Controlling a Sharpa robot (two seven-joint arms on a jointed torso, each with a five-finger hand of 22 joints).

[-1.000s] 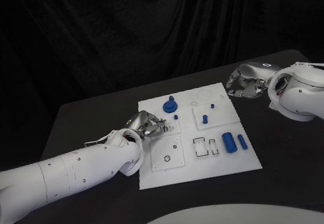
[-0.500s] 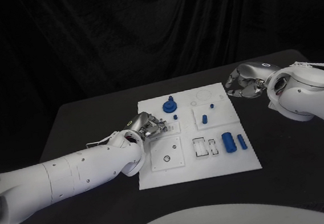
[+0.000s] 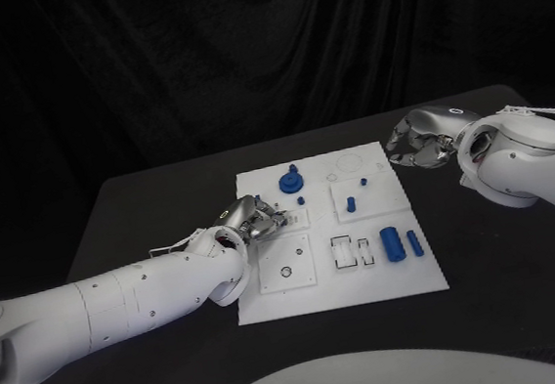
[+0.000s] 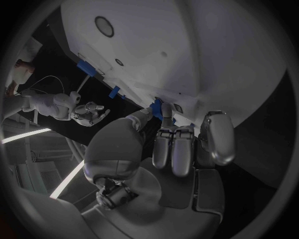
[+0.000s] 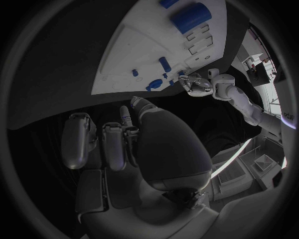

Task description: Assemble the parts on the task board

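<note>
The white task board (image 3: 378, 280) lies in the middle of the black table. On it stand a blue gear with a peg (image 3: 291, 183) and a short blue peg (image 3: 351, 205). A thick blue cylinder (image 3: 392, 243) and a thin blue bar (image 3: 414, 243) lie on it too. My left hand (image 3: 256, 217) is at the board's left edge, fingers curled, pinching a small blue part (image 4: 158, 110) between thumb and fingertip. My right hand (image 3: 417, 142) hovers off the board's far right corner, its fingers curled in with nothing in them.
Several empty recesses (image 3: 351, 251) mark the board's near half, and a round hole (image 4: 104, 26) is in the board on the near side of my left hand. Bare black table (image 3: 516, 253) lies on both sides of the board. A black curtain hangs behind.
My left hand has edged slightly along the board's left edge. The right hand and the parts on the board have not moved.
</note>
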